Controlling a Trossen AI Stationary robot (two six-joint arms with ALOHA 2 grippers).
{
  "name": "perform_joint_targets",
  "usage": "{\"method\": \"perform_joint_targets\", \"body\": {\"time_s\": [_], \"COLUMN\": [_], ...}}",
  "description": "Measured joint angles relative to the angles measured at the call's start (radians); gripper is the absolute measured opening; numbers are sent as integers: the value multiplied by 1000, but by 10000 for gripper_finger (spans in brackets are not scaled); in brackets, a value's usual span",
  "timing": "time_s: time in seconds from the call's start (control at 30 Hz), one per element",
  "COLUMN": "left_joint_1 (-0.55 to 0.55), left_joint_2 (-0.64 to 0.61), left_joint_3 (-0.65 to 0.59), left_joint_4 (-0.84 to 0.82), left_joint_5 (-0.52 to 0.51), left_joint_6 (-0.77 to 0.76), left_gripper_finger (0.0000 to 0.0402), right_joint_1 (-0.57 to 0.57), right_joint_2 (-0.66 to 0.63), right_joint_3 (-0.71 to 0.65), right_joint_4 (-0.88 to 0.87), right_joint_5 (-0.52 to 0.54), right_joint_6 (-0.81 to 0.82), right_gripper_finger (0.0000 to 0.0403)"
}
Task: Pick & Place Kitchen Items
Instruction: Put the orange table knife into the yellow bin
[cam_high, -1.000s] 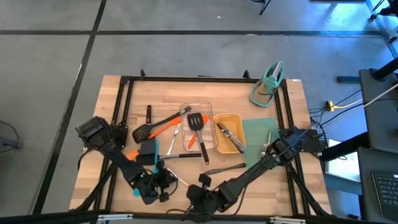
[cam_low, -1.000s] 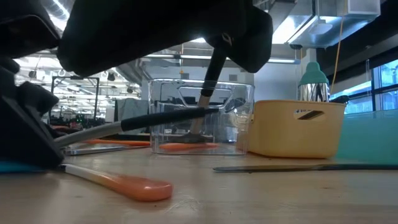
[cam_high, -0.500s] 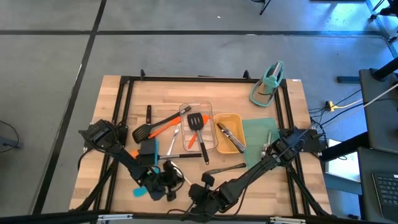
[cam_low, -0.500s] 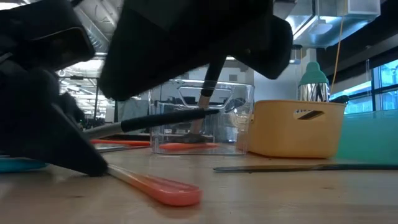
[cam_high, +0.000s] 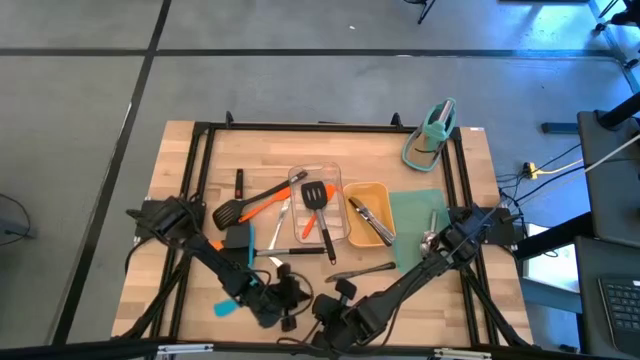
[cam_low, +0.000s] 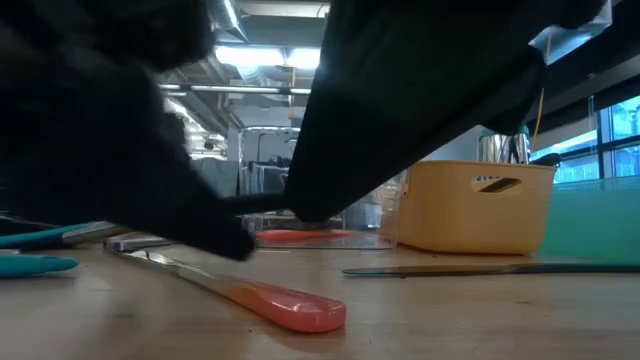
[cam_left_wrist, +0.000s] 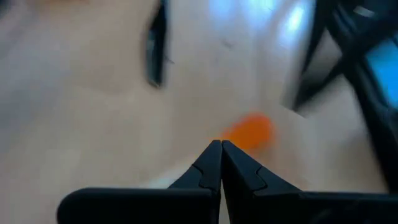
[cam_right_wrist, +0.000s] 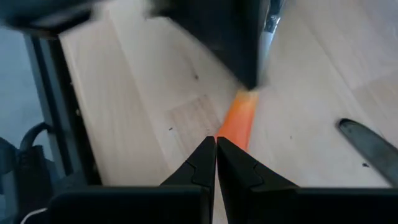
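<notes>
Both my grippers sit low at the table's near edge, the left gripper (cam_left_wrist: 221, 144) pinched fully closed and the right gripper nearly closed, holding nothing. The orange-handled spatula (cam_low: 270, 297) lies between them, unheld. Closed like this, I might shove it off the table. I count two trays: one clear tray (cam_high: 318, 172), one yellow tray (cam_high: 383, 192).

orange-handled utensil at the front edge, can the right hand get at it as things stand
Probably yes: the orange handle lies bare on the table just ahead of the right hand, though its fingers are nearly shut and the left hand crowds close.
</notes>
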Motion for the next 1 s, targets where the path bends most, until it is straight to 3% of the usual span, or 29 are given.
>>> {"method": "perform_joint_targets", "body": {"time_s": [0.23, 0.43, 0.57, 0.67, 0.8, 1.0], "left_joint_1": [18, -32, -50, -80, -99, -114], "left_joint_2": [74, 86, 60, 56, 43, 49], "left_joint_3": [50, 101, 139, 143, 146, 145], "left_joint_4": [34, -8, 15, 5, 15, -47], "left_joint_5": [66, -175, -275, -233, -54, -19], "left_joint_6": [-4, 193, 309, 351, 316, 264], "left_gripper_finger": [2, 2, 2, 2, 2, 2], "right_joint_1": [31, 53, 58, 63, 74, 89], "right_joint_2": [0, 0, 0, 0, 0, 0], "right_joint_3": [21, 31, 31, 32, 32, 32], "right_joint_4": [-35, -51, -51, -51, -51, -50], "right_joint_5": [5, 59, 65, 68, 68, 67], "right_joint_6": [3, 19, 19, 19, 30, 45], "right_gripper_finger": [19, 19, 19, 19, 19, 19]}}
